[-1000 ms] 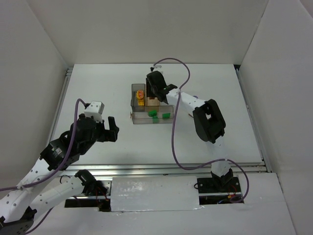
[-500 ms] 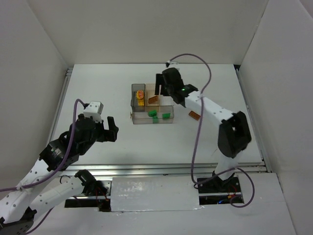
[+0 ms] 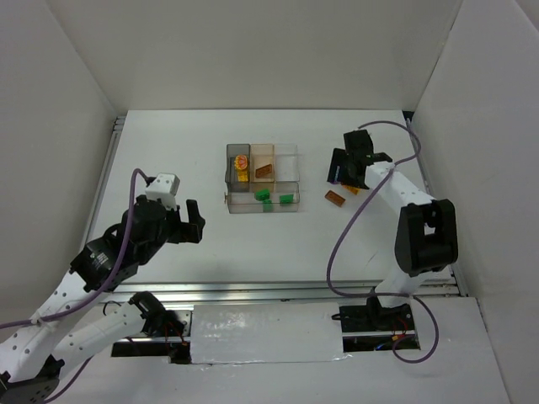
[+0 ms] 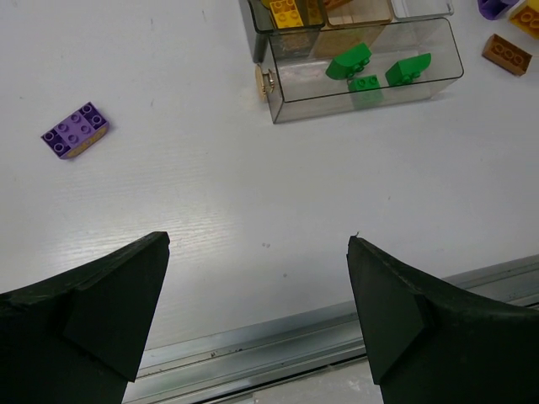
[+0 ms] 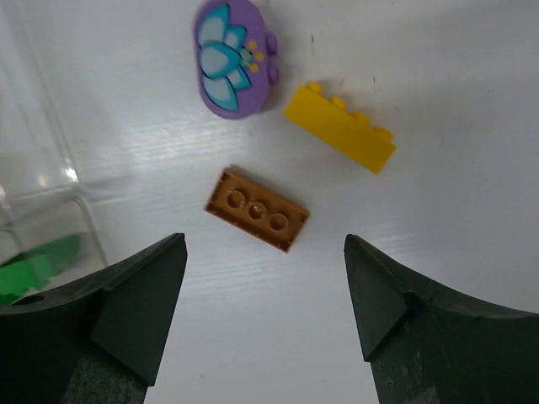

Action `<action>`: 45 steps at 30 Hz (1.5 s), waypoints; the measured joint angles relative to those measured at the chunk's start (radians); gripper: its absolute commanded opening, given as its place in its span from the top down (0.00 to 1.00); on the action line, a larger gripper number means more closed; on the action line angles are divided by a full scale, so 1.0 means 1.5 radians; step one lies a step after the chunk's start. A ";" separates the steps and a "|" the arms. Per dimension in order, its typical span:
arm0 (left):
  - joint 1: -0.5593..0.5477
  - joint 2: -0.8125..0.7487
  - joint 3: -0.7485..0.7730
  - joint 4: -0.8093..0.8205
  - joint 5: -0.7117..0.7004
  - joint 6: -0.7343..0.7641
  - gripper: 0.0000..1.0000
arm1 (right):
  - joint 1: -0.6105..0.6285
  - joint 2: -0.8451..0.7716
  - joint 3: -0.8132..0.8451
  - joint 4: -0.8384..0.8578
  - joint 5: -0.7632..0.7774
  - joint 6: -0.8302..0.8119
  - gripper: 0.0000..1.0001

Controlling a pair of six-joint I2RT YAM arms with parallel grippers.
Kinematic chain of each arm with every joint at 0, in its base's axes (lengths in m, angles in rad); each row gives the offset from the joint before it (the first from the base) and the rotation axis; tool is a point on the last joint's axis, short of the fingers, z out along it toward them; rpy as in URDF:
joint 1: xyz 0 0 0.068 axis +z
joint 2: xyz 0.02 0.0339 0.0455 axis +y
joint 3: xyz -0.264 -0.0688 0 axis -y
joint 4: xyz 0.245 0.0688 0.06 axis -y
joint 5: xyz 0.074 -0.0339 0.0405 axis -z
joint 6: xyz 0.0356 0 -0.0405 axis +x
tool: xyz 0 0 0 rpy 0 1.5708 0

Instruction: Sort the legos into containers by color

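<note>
Toward the lower left of the overhead view, the left claw (image 3: 184, 223) is held above the white tabletop (image 3: 168, 151), its two black fingers spread wide with nothing between them. Farther up in its wrist view, at the left, a small purple studded brick (image 4: 76, 130) is seen lying flat on the tabletop, well apart from everything else. Beyond it, near the middle of the overhead view, the small transparent plastic tray (image 3: 240, 204) is set. Its long clear compartment (image 4: 312, 93), on the near side, is occupied by three green bricks (image 4: 348, 61). Behind that, in the grey-tinted compartment at the tray's upper left, a yellow brick (image 3: 242, 176) is held together with a small pink-and-yellow piece (image 3: 242, 161) whose shape cannot be made out. One orange-brown brick (image 3: 264, 172) is seen in the tan compartment beside it. To the right of the tray, the right claw (image 5: 264, 241) is poised over the tabletop with its fingers well apart, gripping nothing. Just past the gap between them in the wrist view, a loose orange-brown rectangular brick (image 5: 257, 208) is found lying on the tabletop. A long yellow brick (image 5: 339, 137) lies near it at the upper right. A rounded purple piece printed with a pale blue flower (image 5: 234, 57) is seen at the top of the frame, close to the long yellow brick but not touching it.
</note>
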 measured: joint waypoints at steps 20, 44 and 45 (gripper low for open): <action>0.000 -0.013 0.000 0.003 0.030 0.003 0.01 | 0.003 0.177 0.072 -0.071 -0.060 -0.090 0.19; 0.000 -0.022 0.000 0.006 0.048 0.005 0.01 | 0.020 0.254 0.152 -0.166 -0.101 -0.102 0.48; 0.000 -0.023 0.000 0.006 0.048 0.005 0.00 | 0.021 0.254 0.154 -0.169 -0.099 -0.099 0.51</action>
